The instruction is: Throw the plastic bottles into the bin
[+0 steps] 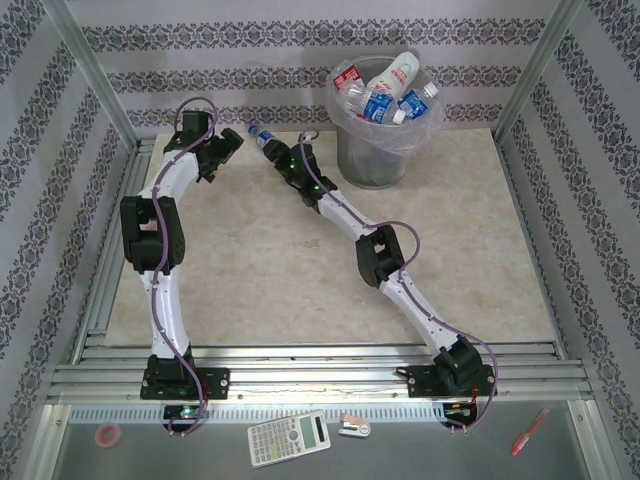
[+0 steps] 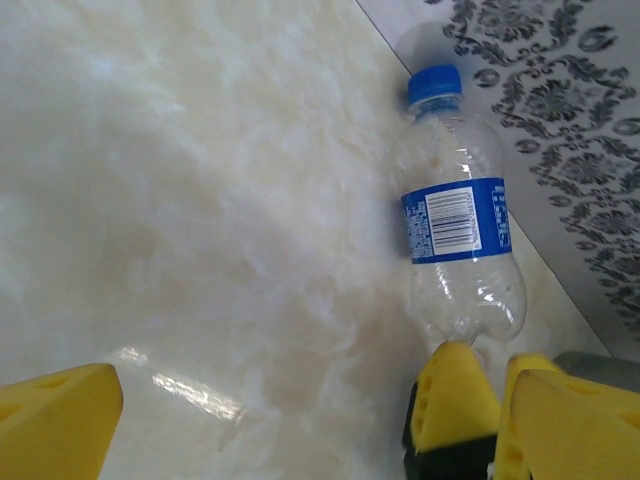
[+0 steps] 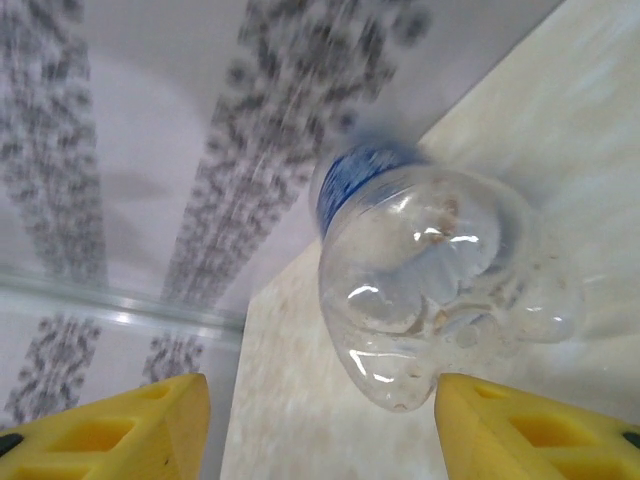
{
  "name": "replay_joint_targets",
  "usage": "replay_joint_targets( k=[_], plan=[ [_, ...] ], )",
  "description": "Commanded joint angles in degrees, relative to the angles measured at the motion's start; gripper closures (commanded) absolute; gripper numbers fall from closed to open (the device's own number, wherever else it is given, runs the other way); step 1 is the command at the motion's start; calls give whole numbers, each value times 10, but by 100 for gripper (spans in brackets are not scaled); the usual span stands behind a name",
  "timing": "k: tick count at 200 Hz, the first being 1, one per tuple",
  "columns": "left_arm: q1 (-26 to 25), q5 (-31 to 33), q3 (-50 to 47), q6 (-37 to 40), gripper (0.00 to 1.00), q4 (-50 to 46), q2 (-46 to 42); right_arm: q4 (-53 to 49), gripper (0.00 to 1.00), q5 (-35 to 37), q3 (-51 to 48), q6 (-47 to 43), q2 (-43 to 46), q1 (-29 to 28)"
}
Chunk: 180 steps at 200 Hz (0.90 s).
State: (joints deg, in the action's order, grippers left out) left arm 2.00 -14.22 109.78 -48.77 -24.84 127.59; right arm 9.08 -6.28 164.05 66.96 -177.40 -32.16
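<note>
Step in hand: grasping the last loose bottle (image 2: 455, 225) to carry it to the bin (image 1: 372, 165).
Loose bottle: it lies on its side on the table (image 1: 250, 270), near the bin on its left and against the back wall (image 1: 300, 40). Its blue cap points away from the bin.
Right hand (image 3: 320, 385): reaches away from the bin. Its yellow fingers are spread to either side of the bottle's base, and I can't see either one pressing on it yet.
Left hand (image 1: 228, 150): spread wide and holding nothing, it hovers further from the bin than the bottle, looking down along it.
Doing it well: the base looks rounded and slick, so the fingers should sit further up onto the straight body before they press. The wall is thin, so expect it to buckle and squeeze until it stops giving.
Carry: lift higher than the bin's rim before swinging over, since the rim stands well above a lying bottle.
Drop: the bin is heaped, so let go over its middle or the bottle may roll off the pile.
Left arm: best kept where it is, out of the swing toward the bin.
Count, bottles: one on the table. At least four binned bottles (image 1: 378, 100) show at the top, and any deeper ones are hidden.
Count, bins: one.
Count, hands: two.
</note>
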Motion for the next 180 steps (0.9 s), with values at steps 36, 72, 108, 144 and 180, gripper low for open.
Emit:
replay_joint_targets(
  k=[36, 72, 108, 144, 180],
  plan=[
    [11, 69, 81, 39, 0, -116, 32, -36, 42, -154, -65, -14, 129, -39],
    [-5, 94, 158, 123, 0, -168, 49, -103, 35, -177, -191, -102, 273, -47],
    [-38, 105, 288, 216, 0, -234, 113, -222, 23, -130, -347, -190, 417, -31],
    [-75, 102, 362, 286, 0, -245, 170, -207, 18, -136, -472, -213, 497, 2],
    [-102, 160, 408, 340, 0, -256, 211, -213, 17, -172, -514, -239, 533, 19]
  ],
)
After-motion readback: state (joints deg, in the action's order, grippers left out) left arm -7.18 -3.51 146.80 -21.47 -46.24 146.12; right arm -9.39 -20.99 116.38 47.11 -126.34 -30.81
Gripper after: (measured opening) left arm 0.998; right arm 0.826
